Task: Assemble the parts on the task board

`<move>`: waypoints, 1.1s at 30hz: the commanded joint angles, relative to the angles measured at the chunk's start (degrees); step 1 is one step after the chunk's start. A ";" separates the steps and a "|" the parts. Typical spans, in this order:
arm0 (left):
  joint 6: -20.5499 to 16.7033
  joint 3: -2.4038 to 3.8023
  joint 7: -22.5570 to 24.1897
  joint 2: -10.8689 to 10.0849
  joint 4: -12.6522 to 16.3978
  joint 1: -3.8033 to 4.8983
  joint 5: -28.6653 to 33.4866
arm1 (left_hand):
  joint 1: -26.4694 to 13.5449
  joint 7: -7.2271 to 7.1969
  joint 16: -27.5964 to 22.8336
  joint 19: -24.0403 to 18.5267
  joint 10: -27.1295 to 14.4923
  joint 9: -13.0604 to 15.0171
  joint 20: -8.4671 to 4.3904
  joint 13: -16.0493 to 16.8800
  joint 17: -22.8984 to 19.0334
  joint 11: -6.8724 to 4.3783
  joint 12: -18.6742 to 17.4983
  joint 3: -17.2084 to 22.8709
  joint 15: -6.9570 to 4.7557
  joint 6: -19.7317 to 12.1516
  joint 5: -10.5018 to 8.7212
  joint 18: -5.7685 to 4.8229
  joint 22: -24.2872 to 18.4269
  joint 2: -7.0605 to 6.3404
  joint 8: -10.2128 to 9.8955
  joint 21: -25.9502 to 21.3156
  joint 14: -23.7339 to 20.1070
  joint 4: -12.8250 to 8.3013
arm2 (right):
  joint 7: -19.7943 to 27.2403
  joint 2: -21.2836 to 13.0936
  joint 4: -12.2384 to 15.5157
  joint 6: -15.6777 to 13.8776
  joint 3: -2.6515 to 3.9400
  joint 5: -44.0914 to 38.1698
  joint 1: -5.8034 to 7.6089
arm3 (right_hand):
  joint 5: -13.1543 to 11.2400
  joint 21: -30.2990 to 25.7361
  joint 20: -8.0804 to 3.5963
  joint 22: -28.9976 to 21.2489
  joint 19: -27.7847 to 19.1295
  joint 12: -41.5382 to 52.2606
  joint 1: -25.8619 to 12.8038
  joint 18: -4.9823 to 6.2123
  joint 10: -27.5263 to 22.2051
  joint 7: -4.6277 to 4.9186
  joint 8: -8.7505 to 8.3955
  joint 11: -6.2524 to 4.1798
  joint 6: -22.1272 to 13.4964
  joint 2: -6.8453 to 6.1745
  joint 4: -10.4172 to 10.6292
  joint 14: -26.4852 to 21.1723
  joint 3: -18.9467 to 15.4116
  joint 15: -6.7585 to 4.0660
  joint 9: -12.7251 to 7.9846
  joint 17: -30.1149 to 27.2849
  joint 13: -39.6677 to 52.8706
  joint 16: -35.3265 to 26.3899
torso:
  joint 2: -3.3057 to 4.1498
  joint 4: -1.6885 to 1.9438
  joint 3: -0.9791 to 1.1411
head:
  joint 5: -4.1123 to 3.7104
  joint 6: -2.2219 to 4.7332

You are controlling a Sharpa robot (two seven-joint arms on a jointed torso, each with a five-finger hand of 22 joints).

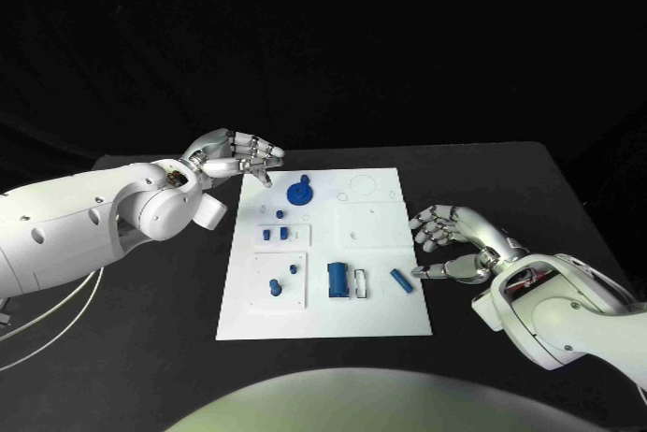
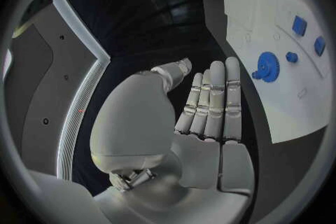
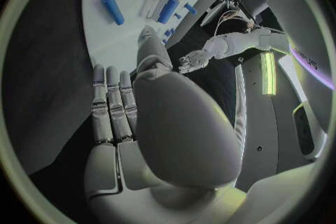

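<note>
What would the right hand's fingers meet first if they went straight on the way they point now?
Probably the small blue cylinder lying near the task board's right edge, just ahead of the right hand; its height above the board is unclear.

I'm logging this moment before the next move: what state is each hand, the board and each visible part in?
Left hand: open, holding nothing, at the task board's far left corner.
Right hand: open, fingers apart, holding nothing, beside the board's right edge.
Task board: flat on the table.
Blue gear: lying on the board near the left hand.
Blue cylinder: lying loose near the right hand.
Blue block: lying on the board.
</note>
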 commanded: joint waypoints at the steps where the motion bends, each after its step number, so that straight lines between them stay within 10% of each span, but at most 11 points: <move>1: 0.55 0.02 0.23 0.16 0.07 0.03 -0.07 | -0.52 -0.05 0.20 0.22 -0.40 -0.05 0.34 -0.07 0.05 -0.13 0.31 0.02 0.03 -0.39 0.29 0.80 -0.05 -0.10 0.19 -0.35 -0.20 0.42 | 0.45 0.12 0.06 -0.91 -0.04 -3.83 -0.01 | -0.29 0.14 0.16 -0.89 0.51 0.48 1.09 0.10 -0.18 5.35 0.53 0.02 -0.48 0.06 0.06 -0.44 1.36 -0.14 -0.21 -0.63 -0.71 0.50 | -0.01 0.00 -0.04 | -0.03 0.00; 5: 0.56 0.01 0.23 0.19 0.05 0.03 -0.07 | -0.48 -0.07 0.21 0.26 -0.40 -0.05 0.33 -0.06 0.05 -0.14 0.34 0.04 0.01 -0.39 0.29 0.81 -0.08 -0.10 0.20 -0.39 -0.19 0.41 | -2.15 0.12 -0.31 0.42 -0.11 -4.66 -0.01 | -0.34 0.33 0.13 -2.92 1.18 2.33 -4.84 0.14 -0.65 5.33 2.58 0.00 -1.08 0.01 -0.02 -0.90 3.35 -0.18 -0.31 -1.90 -2.18 2.61 | -0.02 -0.03 -0.09 | -0.06 0.00; 6: 0.56 0.01 0.23 0.19 0.05 0.03 -0.07 | -0.48 -0.07 0.21 0.26 -0.40 -0.05 0.33 -0.06 0.05 -0.14 0.34 0.04 0.01 -0.39 0.29 0.81 -0.08 -0.10 0.20 -0.39 -0.19 0.41 | -2.91 0.12 -0.46 1.28 -0.14 -5.38 -0.01 | 0.78 0.47 -0.18 -3.00 1.52 1.54 -4.89 0.01 -0.92 5.29 2.30 -0.11 -1.27 10.18 -0.44 -0.98 10.60 -0.31 -0.68 -2.50 -3.04 2.32 | -0.02 -0.03 -0.08 | -0.04 0.00; 7: 0.57 0.01 0.22 0.20 0.03 0.03 -0.07 | -0.48 -0.07 0.21 0.26 -0.40 -0.05 0.33 -0.06 0.05 -0.14 0.34 0.04 0.01 -0.39 0.29 0.81 -0.08 -0.10 0.20 -0.39 -0.19 0.41 | -3.43 0.13 -0.59 2.05 -0.16 -5.82 -0.01 | -0.93 0.32 -0.02 -3.39 1.43 2.15 -14.19 -0.05 -0.95 5.55 2.56 -0.01 -1.67 3.56 0.90 -0.87 6.76 0.02 -0.83 -2.73 -3.27 2.97 | -0.01 -0.02 -0.07 | -0.03 0.00; 8: 0.57 0.01 0.22 0.22 0.00 0.03 -0.07 | -0.48 -0.07 0.21 0.26 -0.40 -0.05 0.33 -0.06 0.05 -0.14 0.34 0.04 0.01 -0.39 0.29 0.81 -0.08 -0.10 0.20 -0.39 -0.19 0.41 | -4.08 0.16 -0.72 2.98 -0.18 -6.17 -0.02 | 0.16 0.75 -0.10 -3.69 2.49 3.70 -19.74 0.18 -0.29 5.38 3.52 -0.11 -1.25 2.24 0.61 0.21 -3.99 -0.39 -0.97 -3.02 -3.55 4.58 | -0.01 -0.03 -0.05 | -0.03 0.00; 11: 0.60 -0.01 0.23 0.26 -0.06 0.02 -0.07 | -0.43 -0.08 0.22 0.28 -0.40 -0.05 0.33 -0.06 0.05 -0.15 0.35 0.06 0.00 -0.39 0.30 0.81 -0.09 -0.09 0.21 -0.40 -0.19 0.39 | -5.97 0.38 -1.13 5.74 -0.23 -7.79 -0.02 | -0.53 0.95 -0.35 -4.23 3.45 5.22 -33.23 0.19 0.25 5.31 3.99 -0.26 -0.38 -0.73 0.88 0.74 -8.00 -0.70 -1.66 -3.81 -4.33 6.09 | -0.02 -0.05 -0.05 | -0.05 0.00; 12: 0.63 -0.02 0.23 0.27 -0.08 0.01 -0.07 | -0.43 -0.08 0.22 0.28 -0.40 -0.05 0.33 -0.06 0.05 -0.15 0.35 0.06 0.00 -0.39 0.30 0.81 -0.09 -0.09 0.21 -0.40 -0.19 0.39 | -6.44 0.47 -1.21 6.53 -0.24 -8.72 -0.04 | -6.30 1.10 -0.52 -4.32 3.96 5.40 -33.91 0.22 0.67 5.10 4.16 -0.46 0.13 -1.34 0.75 1.12 -8.20 -0.90 -1.67 -3.80 -4.42 6.45 | -0.02 -0.04 -0.05 | -0.04 0.00; 13: 0.65 -0.04 0.24 0.29 -0.09 0.00 -0.07 | -0.43 -0.08 0.22 0.28 -0.40 -0.05 0.33 -0.06 0.05 -0.15 0.35 0.06 0.00 -0.39 0.30 0.81 -0.09 -0.09 0.21 -0.40 -0.19 0.39 | -6.77 0.56 -1.26 7.32 -0.26 -9.58 -0.06 | -11.15 1.28 -0.78 -4.50 4.61 5.75 -30.93 0.25 1.31 4.74 4.32 -0.78 0.92 -0.95 0.76 1.69 -7.87 -1.18 -1.85 -3.99 -4.68 6.94 | -0.01 -0.02 -0.04 | -0.09 0.00; 23: 0.71 -0.08 0.32 0.33 -0.05 -0.03 -0.07 | -0.43 -0.08 0.22 0.28 -0.40 -0.05 0.33 -0.06 0.05 -0.15 0.35 0.06 0.00 -0.39 0.30 0.81 -0.09 -0.09 0.21 -0.40 -0.19 0.39 | -9.93 2.34 -1.75 12.71 -0.41 -17.56 -0.84 | -11.35 11.09 -8.51 -0.76 19.96 10.21 -28.38 0.31 23.39 -3.41 0.92 -9.21 18.14 5.63 0.50 23.07 -4.53 -9.56 -5.60 -0.96 -2.83 15.93 | 0.03 0.02 -0.02 | -0.28 0.00; 26: 0.70 -0.09 0.38 0.33 0.00 -0.03 -0.07 | -0.43 -0.08 0.22 0.28 -0.40 -0.05 0.33 -0.06 0.05 -0.15 0.35 0.06 0.00 -0.39 0.30 0.81 -0.09 -0.09 0.21 -0.40 -0.19 0.39 | -11.34 3.03 -1.88 12.86 -0.44 -19.27 -1.28 | -11.31 29.61 -11.43 13.80 27.17 24.98 -28.29 -1.50 33.37 -5.04 -1.55 -11.18 22.28 5.58 0.51 36.00 -5.18 -11.95 -6.47 25.85 18.65 35.29 | 0.01 -0.01 -0.02 | -0.27 0.00; 33: 0.69 -0.09 0.59 0.32 0.11 -0.04 -0.08 | -0.43 -0.08 0.22 0.28 -0.40 -0.05 0.33 -0.06 0.05 -0.15 0.35 0.06 0.00 -0.39 0.30 0.81 -0.09 -0.09 0.21 -0.40 -0.19 0.39 | -15.30 4.35 -2.31 13.71 -0.46 -22.41 -1.69 | -11.35 60.31 -12.40 39.64 30.24 42.64 -29.46 -5.31 39.89 -5.79 -4.93 -11.97 25.90 4.82 0.58 43.04 -5.21 -12.80 -4.75 53.23 50.15 49.67 | 0.01 0.00 0.00 | -0.30 0.00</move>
